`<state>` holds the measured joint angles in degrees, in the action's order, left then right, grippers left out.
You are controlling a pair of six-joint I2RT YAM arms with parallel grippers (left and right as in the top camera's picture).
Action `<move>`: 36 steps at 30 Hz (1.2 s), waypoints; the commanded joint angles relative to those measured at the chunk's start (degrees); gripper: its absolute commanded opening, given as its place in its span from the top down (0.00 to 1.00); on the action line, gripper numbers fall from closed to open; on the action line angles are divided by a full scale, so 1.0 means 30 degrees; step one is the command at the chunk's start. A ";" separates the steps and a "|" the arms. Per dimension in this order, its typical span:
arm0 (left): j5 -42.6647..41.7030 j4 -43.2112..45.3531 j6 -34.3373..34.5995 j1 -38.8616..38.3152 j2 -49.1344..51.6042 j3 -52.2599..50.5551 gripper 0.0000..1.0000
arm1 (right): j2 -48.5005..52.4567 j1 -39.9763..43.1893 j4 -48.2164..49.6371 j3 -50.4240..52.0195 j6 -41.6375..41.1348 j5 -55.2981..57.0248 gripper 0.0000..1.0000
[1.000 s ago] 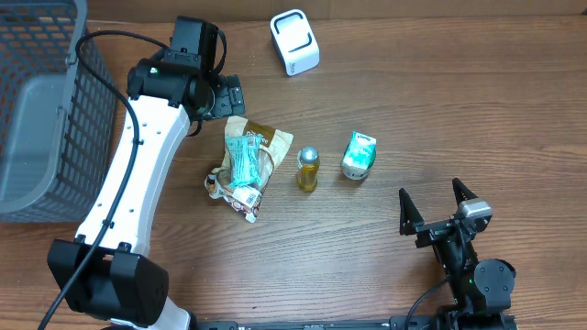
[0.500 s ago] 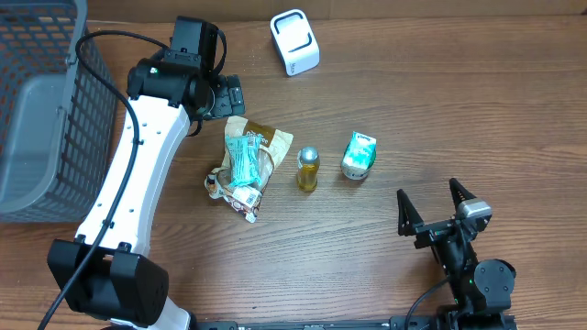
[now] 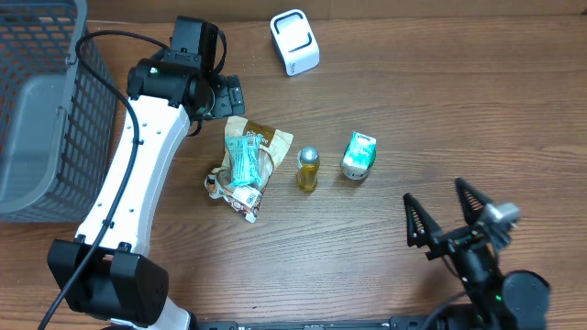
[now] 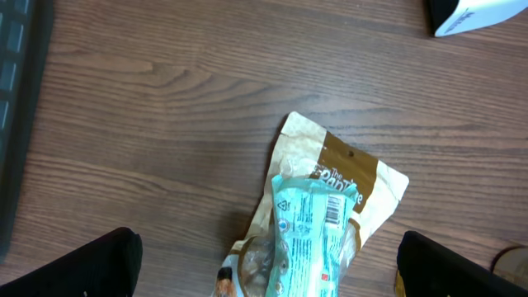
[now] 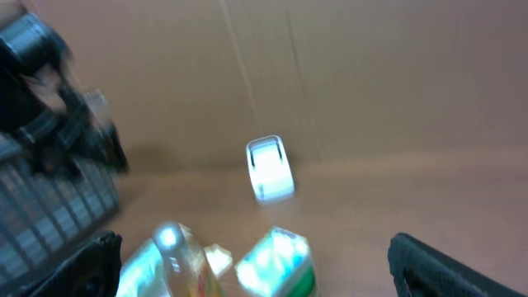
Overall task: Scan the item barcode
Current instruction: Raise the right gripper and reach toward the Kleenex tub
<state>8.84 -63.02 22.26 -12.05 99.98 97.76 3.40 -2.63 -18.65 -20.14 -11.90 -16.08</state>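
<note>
- Right pincer sits higher than before (blurred), fingers apart.
- Left pincer stays put, also spread.
- Wood-grain tabletop; brown wall behind.

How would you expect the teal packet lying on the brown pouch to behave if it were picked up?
The teal packet looks like thin wrinkled film, so it would probably flex and feel light. It rests on the brown pouch, so a push may slide it off or drag both.

Bare table right of green carton
</note>
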 commanded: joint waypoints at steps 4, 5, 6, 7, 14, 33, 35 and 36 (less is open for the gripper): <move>0.0197 0.0007 -0.0291 -0.0117 -0.0226 0.0328 0.00 | 0.5231 0.0029 -0.4896 -0.6659 0.1137 -0.0051 0.00; 0.0197 0.0007 -0.0291 -0.0117 -0.0226 0.0328 0.00 | 0.6047 0.0029 -0.5654 -0.7461 0.1246 -0.0102 0.00; 0.0197 0.0007 -0.0291 -0.0117 -0.0226 0.0328 0.00 | 0.7067 0.0029 -0.6652 -0.8444 0.1537 -0.0182 0.00; 0.0197 0.0007 -0.0291 -0.0117 -0.0226 0.0328 0.00 | 0.8298 0.0029 -0.7898 -0.9595 0.1712 -0.0168 0.00; 0.0197 0.0007 -0.0291 -0.0117 -0.0226 0.0328 0.00 | 1.4593 0.0029 -1.3486 -1.4309 0.2484 -0.0189 0.00; 0.0197 0.0007 -0.0291 -0.0117 -0.0226 0.0328 0.00 | 2.3052 0.0029 -1.4258 -1.5023 0.2346 -0.2113 0.00; 0.0197 0.0007 -0.0291 -0.0117 -0.0226 0.0328 0.00 | 2.3387 0.0029 -1.4243 -1.5023 0.2346 -0.2106 0.00; 0.0197 0.0007 -0.0291 -0.0117 -0.0226 0.0328 0.00 | 2.3482 0.0029 -1.4222 -1.5023 0.2346 -0.2106 0.00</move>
<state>8.86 -63.02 22.26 -12.05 99.98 97.78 73.38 -2.63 -61.49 -63.75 -5.15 -21.23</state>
